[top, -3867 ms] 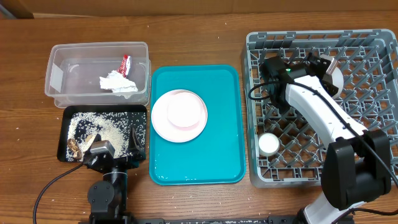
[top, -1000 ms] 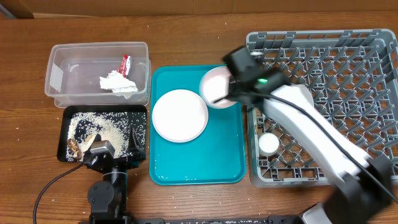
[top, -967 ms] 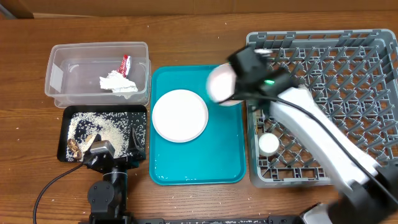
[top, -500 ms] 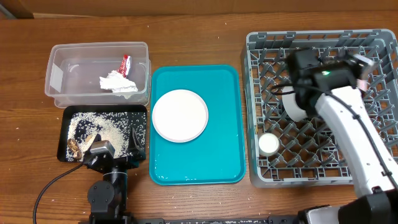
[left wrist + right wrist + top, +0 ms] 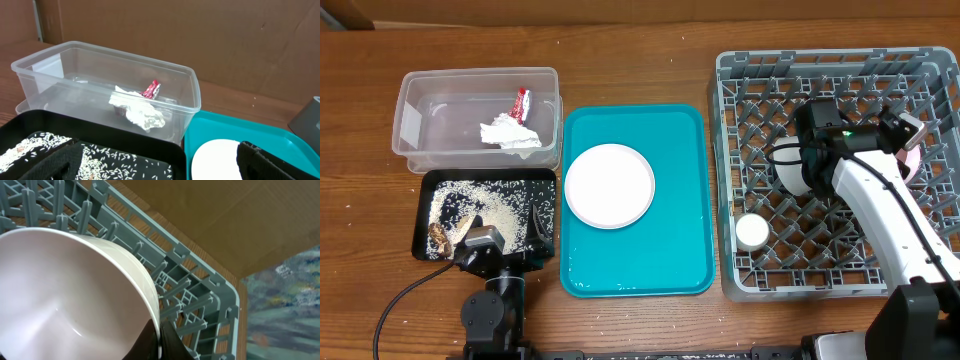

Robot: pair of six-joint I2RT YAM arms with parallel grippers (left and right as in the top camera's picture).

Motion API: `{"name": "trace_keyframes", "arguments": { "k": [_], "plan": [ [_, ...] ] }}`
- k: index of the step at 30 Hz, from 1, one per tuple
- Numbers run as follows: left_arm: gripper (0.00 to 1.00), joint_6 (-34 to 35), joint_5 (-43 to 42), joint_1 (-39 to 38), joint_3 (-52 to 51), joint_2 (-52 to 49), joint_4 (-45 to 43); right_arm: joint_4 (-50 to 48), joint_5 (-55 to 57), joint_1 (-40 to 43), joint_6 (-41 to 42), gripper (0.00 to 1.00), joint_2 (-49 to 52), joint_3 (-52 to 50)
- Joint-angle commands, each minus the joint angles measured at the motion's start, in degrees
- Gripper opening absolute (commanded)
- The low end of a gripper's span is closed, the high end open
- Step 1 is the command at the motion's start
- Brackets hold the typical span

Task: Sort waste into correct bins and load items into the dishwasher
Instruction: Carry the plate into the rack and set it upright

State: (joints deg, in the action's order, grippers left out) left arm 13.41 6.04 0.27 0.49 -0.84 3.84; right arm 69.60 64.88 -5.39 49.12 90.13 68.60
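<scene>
Overhead view: a wooden table [image 5: 640, 50] holds one clear rectangular plastic tub [image 5: 415, 95] containing one red snack wrapper [image 5: 521, 101] and one crumpled white tissue [image 5: 508, 134]. Just below it, one shallow black rectangular tray [image 5: 548, 180] carries scattered white rice grains [image 5: 485, 200] and a few brown food scraps [image 5: 445, 236]. One flat teal tray [image 5: 635, 260] bears one round white plate [image 5: 609, 186]. One square grey plastic dish rack [image 5: 820, 70] holds one small white cup [image 5: 752, 232] and two pale bowls [image 5: 788, 170], standing on edge, one pinched by the right gripper [image 5: 804, 160]. The left gripper [image 5: 490, 245] sits at the black tray's near edge.

Left wrist view: the left gripper [image 5: 160, 165] has its two dark fingers [image 5: 55, 162] spread wide, holding nothing, above the black tray and plate edge.

Right wrist view: the right gripper [image 5: 159, 340] is clamped on the bowl's rim, among the rack's pegs.
</scene>
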Motion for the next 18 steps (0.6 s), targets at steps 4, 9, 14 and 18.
{"name": "trace_keyframes", "arguments": {
  "k": [4, 9, 14, 18],
  "plan": [
    [1.0, 0.57, -0.28, 0.5, -0.22, 0.59, -0.07, -0.35, 2.34, 0.44, -3.41, 0.04, 5.11, -0.13],
    [1.0, 0.55, -0.28, 0.5, -0.22, 0.59, -0.04, -0.35, 0.63, -1.31, -4.28, 0.04, 9.18, -0.13],
    [1.0, 0.57, -0.28, 0.5, -0.22, 0.59, -0.07, 0.87, 0.94, -4.59, -4.2, 0.04, 9.44, 0.46],
    [1.0, 0.57, -0.28, 0.5, -0.22, 0.59, -0.07, 5.16, 4.37, -5.27, -4.07, 0.04, 9.35, 3.28]
  ]
}}
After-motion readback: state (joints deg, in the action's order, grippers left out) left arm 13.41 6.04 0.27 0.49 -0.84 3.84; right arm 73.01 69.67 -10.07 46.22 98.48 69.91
